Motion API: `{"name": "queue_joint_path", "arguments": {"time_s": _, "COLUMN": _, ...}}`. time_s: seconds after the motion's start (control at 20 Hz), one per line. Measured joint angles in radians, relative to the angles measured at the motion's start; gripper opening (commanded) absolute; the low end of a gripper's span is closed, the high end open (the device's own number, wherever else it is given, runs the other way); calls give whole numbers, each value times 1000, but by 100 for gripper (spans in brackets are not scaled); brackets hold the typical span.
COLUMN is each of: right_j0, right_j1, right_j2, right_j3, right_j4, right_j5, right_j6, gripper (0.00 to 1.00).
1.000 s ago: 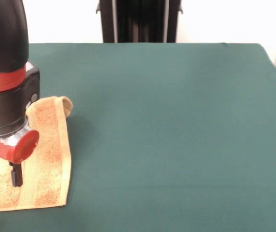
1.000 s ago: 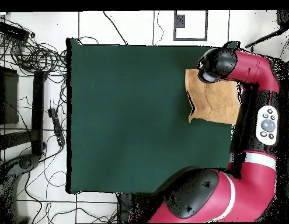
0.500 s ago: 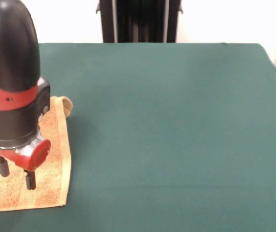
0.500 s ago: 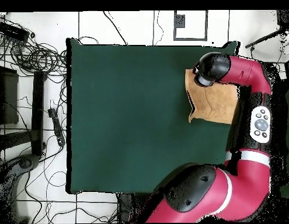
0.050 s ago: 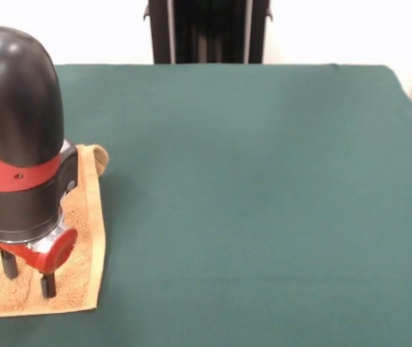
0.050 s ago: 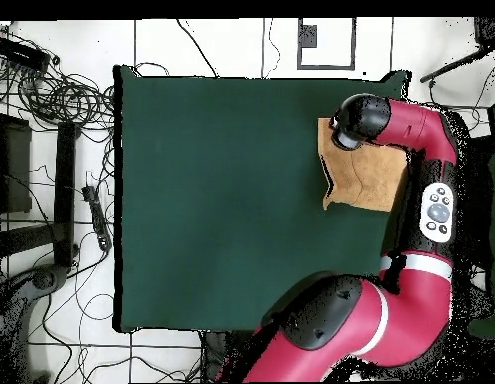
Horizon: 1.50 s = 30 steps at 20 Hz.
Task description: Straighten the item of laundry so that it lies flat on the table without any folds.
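Towel under end effector, fingers spread, tips near its front edge

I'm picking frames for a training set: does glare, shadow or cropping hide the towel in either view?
Front view: soft even light, a small glare spot on the arm's black shell; the arm covers part of the towel and the left edge crops it. Overhead view: the towel is evenly lit, one corner under the arm.
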Motion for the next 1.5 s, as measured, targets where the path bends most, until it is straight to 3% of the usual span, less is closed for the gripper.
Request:
{"name": "queue_joint_path", "arguments": {"time_s": 0.45, "right_j0": -14, "right_j1": 44, "right_j2": 36, "right_j3": -88, "right_j4": 18, "right_j5": -24, "right_j6": 0, "gripper": 100}}
{"name": "queue_joint_path", "arguments": {"time_s": 0.75, "right_j0": -29, "right_j1": 48, "right_j2": 63, "right_j3": -92, "right_j4": 20, "right_j5": -61, "right_j6": -16, "gripper": 100}}
{"name": "queue_joint_path", "arguments": {"time_s": 1.15, "right_j0": -39, "right_j1": 48, "right_j2": 70, "right_j3": -82, "right_j4": 48, "right_j5": -68, "right_j6": -155, "gripper": 100}}
{"name": "queue_joint_path", "arguments": {"time_s": 1.5, "right_j0": -39, "right_j1": 40, "right_j2": 70, "right_j3": -62, "right_j4": 49, "right_j5": -87, "right_j6": -196, "gripper": 100}}
